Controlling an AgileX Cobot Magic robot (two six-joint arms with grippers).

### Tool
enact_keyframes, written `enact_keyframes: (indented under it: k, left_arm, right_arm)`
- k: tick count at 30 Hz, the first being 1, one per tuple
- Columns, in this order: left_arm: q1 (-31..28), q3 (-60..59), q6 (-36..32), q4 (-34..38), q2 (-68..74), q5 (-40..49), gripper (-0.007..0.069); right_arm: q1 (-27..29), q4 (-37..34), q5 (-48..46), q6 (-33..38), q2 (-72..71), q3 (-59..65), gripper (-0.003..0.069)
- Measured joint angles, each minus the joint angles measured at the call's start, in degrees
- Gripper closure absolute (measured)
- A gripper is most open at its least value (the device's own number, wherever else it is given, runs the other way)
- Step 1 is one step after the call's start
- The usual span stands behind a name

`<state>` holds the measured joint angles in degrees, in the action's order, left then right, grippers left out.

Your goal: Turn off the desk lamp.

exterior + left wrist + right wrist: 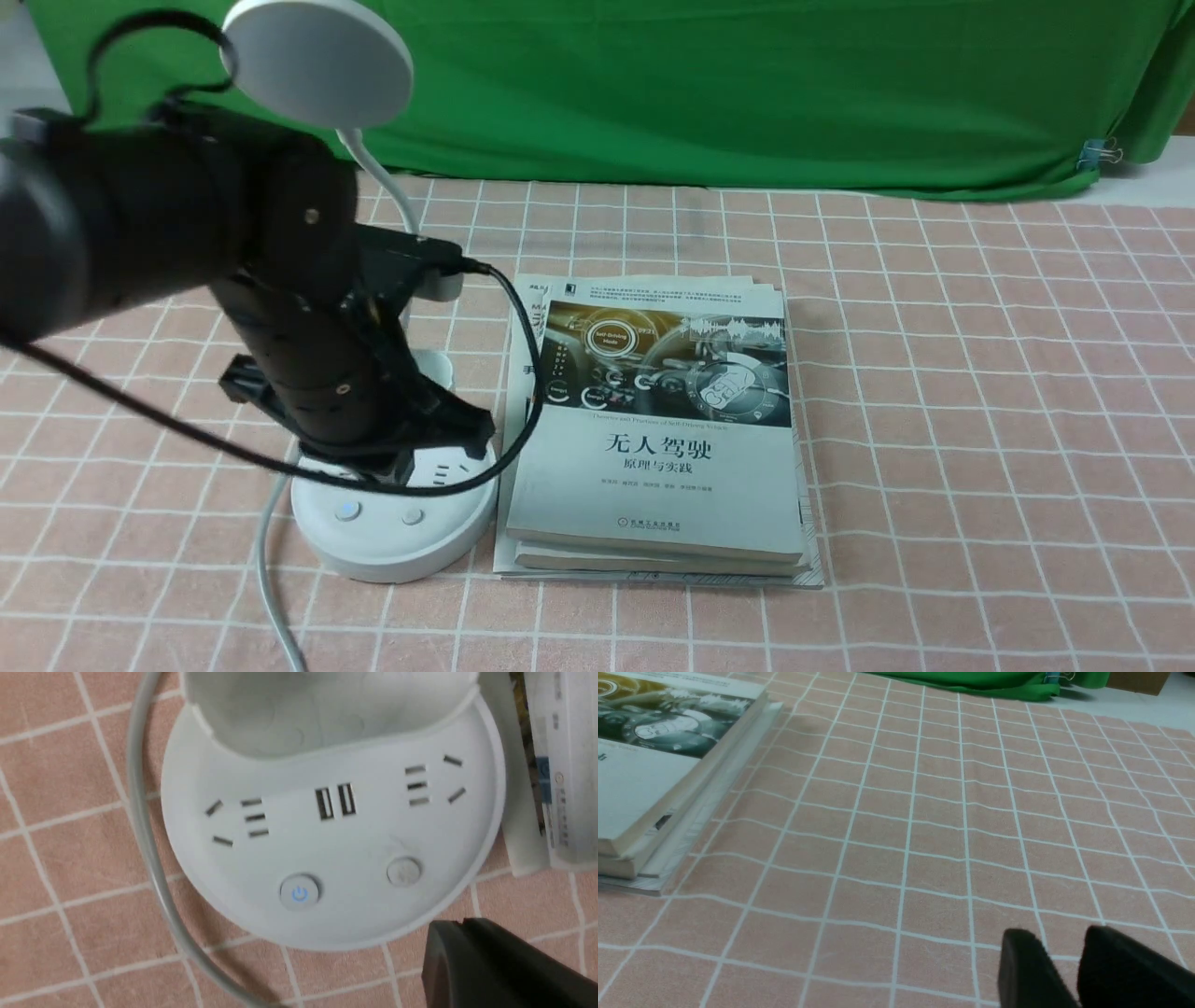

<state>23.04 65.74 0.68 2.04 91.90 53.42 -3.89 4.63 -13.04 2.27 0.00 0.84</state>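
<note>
The white desk lamp stands at the left of the table, with its disc head (317, 61) up high, a thin neck and a round base (392, 546). The left wrist view shows the base (336, 914) from above, with sockets, a power button (299, 893) glowing blue and a plain grey button (404, 871). My left gripper (457, 431) hovers over the base. Its fingers are pressed together, and the tip (455, 926) shows just outside the base's rim, near the grey button. My right gripper (1064, 938) is low over bare cloth, empty, with a narrow gap between its fingers.
A stack of books (653, 448) lies just right of the lamp base and also shows in the right wrist view (654, 765). The lamp's grey cord (271, 579) runs off the front edge. A green cloth (747, 93) hangs at the back. The tablecloth (980, 420) is pink-checked.
</note>
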Motion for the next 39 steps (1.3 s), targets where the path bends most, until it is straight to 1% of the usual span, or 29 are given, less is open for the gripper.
enact_keyframes:
  k: [3,4,6,8,12,14,20,28,33,35,37,39]
  left_arm:
    - [0.0,-4.7,0.0,1.0,-5.1,-2.3,0.0619]
    - [0.0,-9.3,0.0,1.6,-9.6,-5.3,0.0619]
    - [0.0,-13.7,0.0,2.3,-14.5,-9.8,0.0619]
    - [0.0,-19.7,0.0,2.5,-21.2,-16.2,0.0619]
    - [0.0,-28.6,0.0,3.6,-30.7,-25.4,0.0619]
    - [0.0,-31.7,0.0,4.2,-34.4,-27.8,0.0619]
    - [0.0,-35.3,0.0,4.8,-41.0,-29.5,0.0619]
    - [0.0,-35.4,0.0,4.5,-41.8,-30.1,0.0619]
    - [0.0,-35.4,0.0,3.2,-41.8,-30.1,0.0619]
    - [0.0,-36.4,0.0,0.9,-42.8,-30.3,0.0619]
    - [-0.2,-37.9,0.0,-0.4,-44.7,-31.0,0.0619]
    - [-1.3,-40.7,-0.1,-1.3,-49.7,-33.3,0.0619]
  right_arm:
    - [0.0,0.0,0.0,0.0,0.0,0.0,0.0417]
    - [0.0,0.0,0.0,0.0,0.0,0.0,0.0417]
    - [0.0,0.0,0.0,0.0,0.0,0.0,0.0417]
    - [0.0,0.0,0.0,0.0,0.0,0.0,0.0417]
    - [0.0,0.0,0.0,0.1,0.0,0.0,0.0417]
    - [0.0,0.0,0.0,0.1,0.0,0.0,0.0417]
    - [0.0,0.0,0.0,0.1,0.0,0.0,0.0417]
    - [0.0,0.0,0.0,0.1,0.0,0.0,0.0417]
    - [0.0,0.0,0.0,0.1,0.0,0.0,0.0417]
    - [0.0,0.0,0.0,0.1,0.0,0.0,0.0417]
    - [0.0,0.0,0.0,0.1,0.0,0.0,0.0417]
    - [0.0,0.0,0.0,0.1,0.0,0.0,0.0417]
